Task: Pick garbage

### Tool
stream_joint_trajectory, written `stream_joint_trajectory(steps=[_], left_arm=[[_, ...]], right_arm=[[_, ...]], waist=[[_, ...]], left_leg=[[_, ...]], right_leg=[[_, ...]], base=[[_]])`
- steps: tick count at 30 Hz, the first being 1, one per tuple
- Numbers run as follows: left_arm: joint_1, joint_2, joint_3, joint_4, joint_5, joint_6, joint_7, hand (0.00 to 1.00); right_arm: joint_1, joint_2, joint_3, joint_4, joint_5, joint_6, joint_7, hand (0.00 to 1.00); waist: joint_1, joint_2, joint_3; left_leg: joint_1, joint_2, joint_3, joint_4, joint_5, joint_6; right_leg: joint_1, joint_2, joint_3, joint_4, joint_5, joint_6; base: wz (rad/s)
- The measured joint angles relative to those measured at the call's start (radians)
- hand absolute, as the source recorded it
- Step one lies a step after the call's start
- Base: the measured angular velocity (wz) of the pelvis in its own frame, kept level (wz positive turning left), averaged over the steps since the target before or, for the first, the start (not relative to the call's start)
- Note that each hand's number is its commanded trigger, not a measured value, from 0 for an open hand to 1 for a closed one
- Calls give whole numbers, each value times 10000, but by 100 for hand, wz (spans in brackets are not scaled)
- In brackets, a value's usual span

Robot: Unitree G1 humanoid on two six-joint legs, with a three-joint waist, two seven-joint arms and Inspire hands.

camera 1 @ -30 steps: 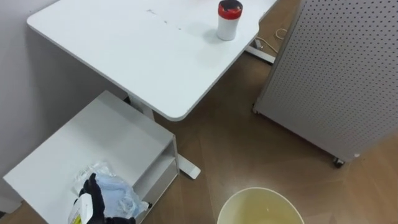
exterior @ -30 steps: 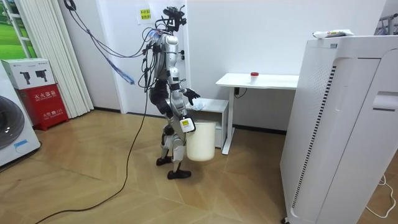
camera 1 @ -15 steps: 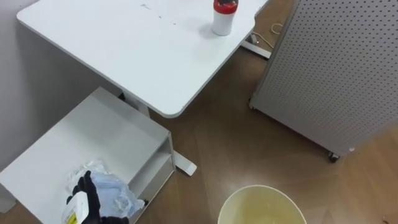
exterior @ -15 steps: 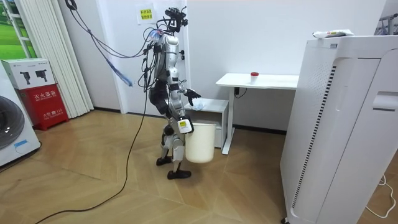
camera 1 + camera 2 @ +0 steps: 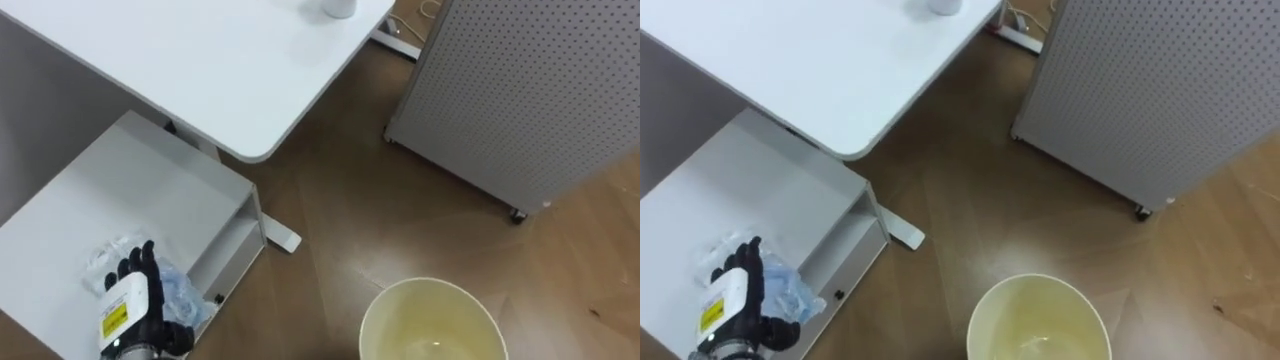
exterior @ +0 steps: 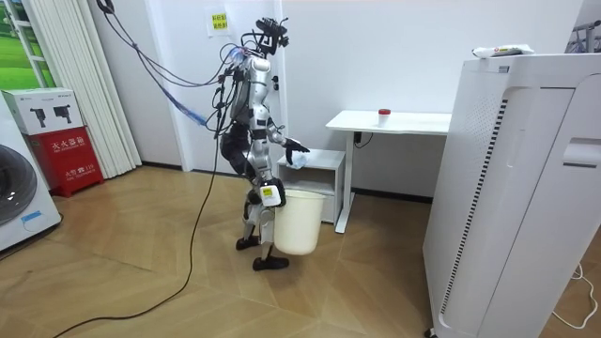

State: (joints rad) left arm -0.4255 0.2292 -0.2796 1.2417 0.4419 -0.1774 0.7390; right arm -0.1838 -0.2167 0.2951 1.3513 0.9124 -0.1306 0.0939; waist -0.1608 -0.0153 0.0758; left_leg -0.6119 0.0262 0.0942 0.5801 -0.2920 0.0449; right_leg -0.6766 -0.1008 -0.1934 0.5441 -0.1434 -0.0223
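The garbage, a crumpled clear and bluish plastic wad (image 5: 183, 292), lies near the front corner of a low white cabinet (image 5: 130, 190). My left hand (image 5: 137, 300) is moving just above it, fingers fairly straight and spread over the plastic, the thumb at its near side. In the right eye view the left hand (image 5: 735, 295) covers the wad's (image 5: 788, 290) left part. A cream round bin (image 5: 432, 322) stands open and empty-looking below me. In the room view the bin (image 6: 297, 222) hangs at my side from my right hand (image 6: 268, 195) at its rim.
A white desk (image 5: 200, 60) juts over the cabinet, and its foot (image 5: 282, 239) lies on the wooden floor. A grey perforated panel on castors (image 5: 520, 90) stands to the right. In the room view a large white appliance (image 6: 512, 188) is at the right.
The camera has tilted down, so the desk slid up in the picture. My left hand has moved further over the plastic wad. In the room view the bin hangs a little lower.
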Motion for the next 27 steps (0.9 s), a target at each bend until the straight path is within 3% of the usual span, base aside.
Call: stream_joint_trajectory(steps=[5,11,22,23,24,27], left_arm=[[-581,38,-138,159,50,216,-23,0],[-721,85,-214,159,236,454,-47,0],[-817,170,-214,159,454,853,-15,0],[-817,170,-215,159,453,856,-13,41],[-817,169,-219,160,439,856,-6,100],[-821,172,-406,384,427,859,49,100]], right_arm=[[18,-300,197,32,624,18,-41,100],[34,-380,240,29,1404,292,-61,100],[48,-464,234,31,1763,449,-54,100],[60,-464,238,28,1823,459,-54,100],[84,-465,242,27,1897,461,-53,100],[94,-463,392,26,2329,479,-49,100]], waist=[[-67,9,24],[-245,35,51],[-231,75,48],[-229,79,46],[-230,78,44],[-228,98,32]], left_leg=[[-775,24,32,472,-20,3],[-1489,24,-161,1075,-101,-18],[-2454,151,-138,2022,-285,-61],[-2472,150,-135,2033,-285,-62],[-2506,149,-120,2079,-284,-63],[-2521,154,-102,2151,-300,-89]], right_leg=[[-745,-21,38,391,-19,-45],[-1298,-30,38,801,-116,-106],[-2232,-22,85,1554,-222,-247],[-2255,-24,87,1575,-223,-250],[-2325,-29,130,1665,-237,-266],[-2344,-20,137,1708,-239,-299]], base=[[0],[8],[-1],[0],[0],[-4]])
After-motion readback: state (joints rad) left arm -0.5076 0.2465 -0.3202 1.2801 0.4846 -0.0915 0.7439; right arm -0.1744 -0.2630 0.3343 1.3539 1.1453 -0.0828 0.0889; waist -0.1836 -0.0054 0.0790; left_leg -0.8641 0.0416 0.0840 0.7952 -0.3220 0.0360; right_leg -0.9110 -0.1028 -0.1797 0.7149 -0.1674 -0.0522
